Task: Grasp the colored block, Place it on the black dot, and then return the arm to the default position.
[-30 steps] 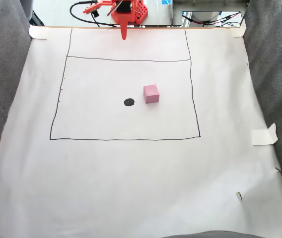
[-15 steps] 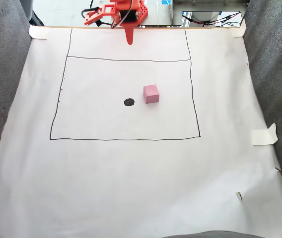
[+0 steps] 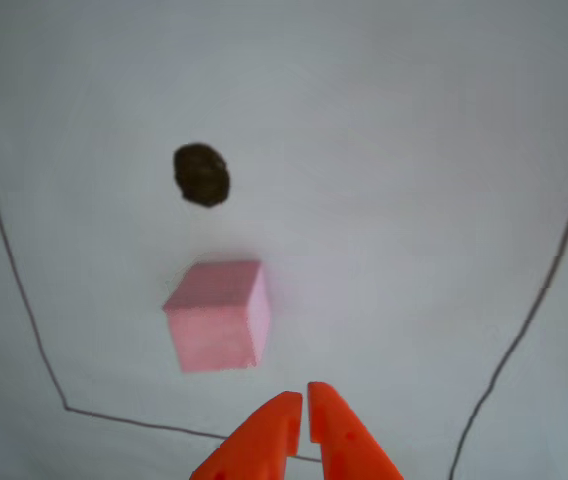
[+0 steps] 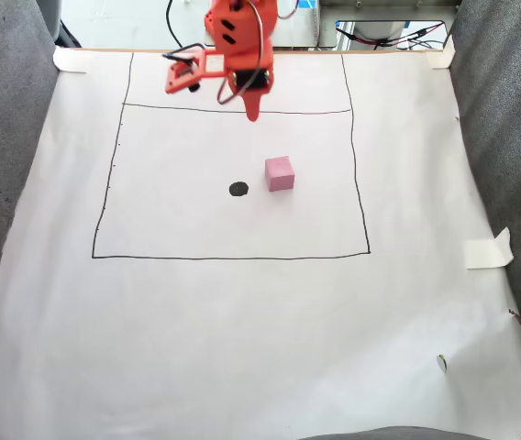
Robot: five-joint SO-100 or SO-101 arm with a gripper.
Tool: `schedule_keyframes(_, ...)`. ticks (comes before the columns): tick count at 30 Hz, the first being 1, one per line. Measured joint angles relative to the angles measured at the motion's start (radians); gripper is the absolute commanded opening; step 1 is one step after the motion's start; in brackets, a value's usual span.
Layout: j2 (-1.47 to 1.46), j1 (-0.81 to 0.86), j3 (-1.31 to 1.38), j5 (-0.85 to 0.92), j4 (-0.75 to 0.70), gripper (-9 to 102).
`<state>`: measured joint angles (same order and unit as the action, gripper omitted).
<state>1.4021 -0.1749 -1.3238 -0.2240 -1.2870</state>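
Above the drawn rectangle's far line, orange plastic claw (image 4: 253,115) hangs clenched, w/ nothing in it; small pale pink foam cube (image 4: 279,173) sits just beside round black inked dot (image 4: 238,189), apart.

Fixed view: high, opposite the claw (image 4: 253,114), whole sheet. Other view: close behind claw (image 3: 301,400). Both show block (image 4: 279,172) (image 3: 219,314), dot (image 4: 238,189) (image 3: 201,175).

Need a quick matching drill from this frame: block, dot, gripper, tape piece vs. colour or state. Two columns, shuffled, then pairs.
Things:
1. block
2. dot
3. gripper
4. tape piece

Descriptions:
A. orange, fingertips nearly together, holding nothing
B. black, bare, left of the block in the fixed view
C. pale, at the paper's right edge, outside the drawn box
D. pink, resting on the paper beside the dot

Pairs: 1-D, 2-B, 3-A, 4-C
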Motion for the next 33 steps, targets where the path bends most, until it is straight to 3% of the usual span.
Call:
schedule_keyframes(13, -0.23, -0.054, 0.331, 0.023, -0.021, 0)
schedule_keyframes(30, -0.35, -0.052, 0.344, 0.051, 0.091, 0)
schedule_keyframes(33, -0.35, -0.046, 0.344, 0.06, 0.091, 6)
